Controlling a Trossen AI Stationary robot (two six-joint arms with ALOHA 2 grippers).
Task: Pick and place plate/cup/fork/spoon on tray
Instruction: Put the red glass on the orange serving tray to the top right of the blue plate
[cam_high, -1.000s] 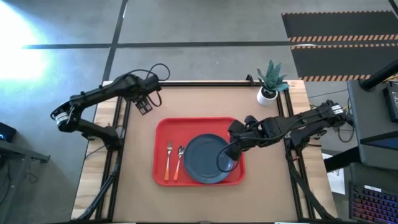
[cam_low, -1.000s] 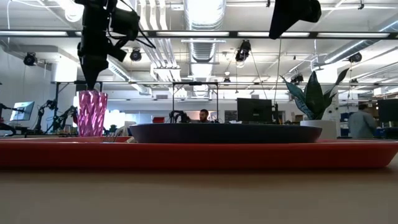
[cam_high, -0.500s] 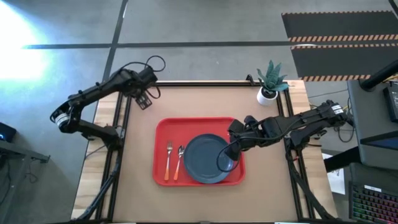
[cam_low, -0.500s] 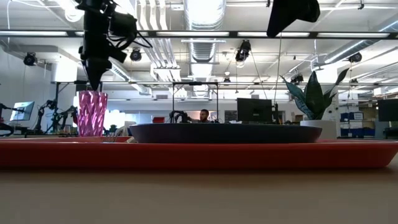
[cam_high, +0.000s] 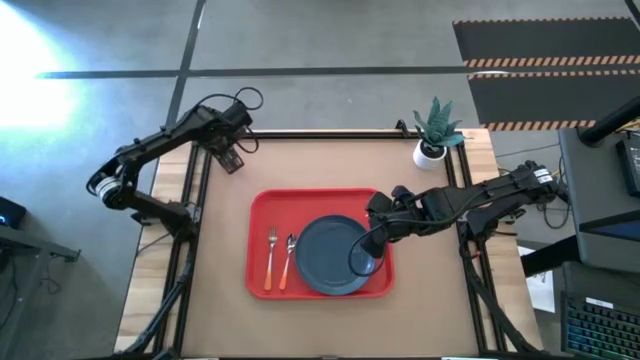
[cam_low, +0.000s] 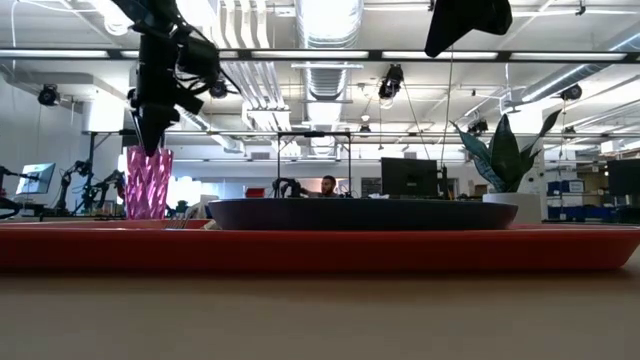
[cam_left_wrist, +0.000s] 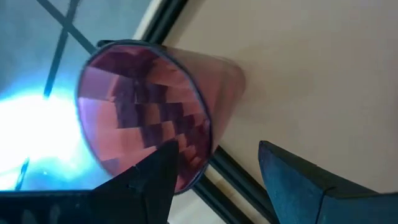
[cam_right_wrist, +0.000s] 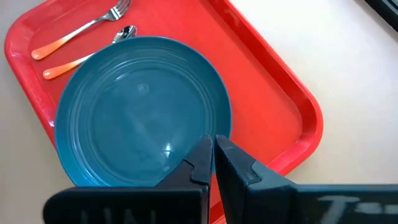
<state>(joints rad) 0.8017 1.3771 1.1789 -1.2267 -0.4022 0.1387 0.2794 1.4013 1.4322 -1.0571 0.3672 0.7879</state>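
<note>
Fingers (cam_left_wrist: 155, 180) wide apart on the left gripper (cam_high: 230, 160), poised at the rim of the cup (cam_low: 148, 182), upright at the desk's far-left corner and off the tray (cam_high: 262, 205). Looks like the cup step, the last one, with fork (cam_high: 271, 256), spoon (cam_high: 288, 258) and plate (cam_high: 330, 255) lying on the tray already. Calls next for a drop around the cup's wall, a squeeze, a lift, a carry to the tray's bare far strip. Right gripper (cam_high: 372, 243) pinched shut, empty, above the plate near the tray's right edge.

Grey concrete floor (cam_high: 330, 40) with hazard-striped mat (cam_high: 545, 60); exposed ceiling ducts (cam_low: 330, 40) overhead.
</note>
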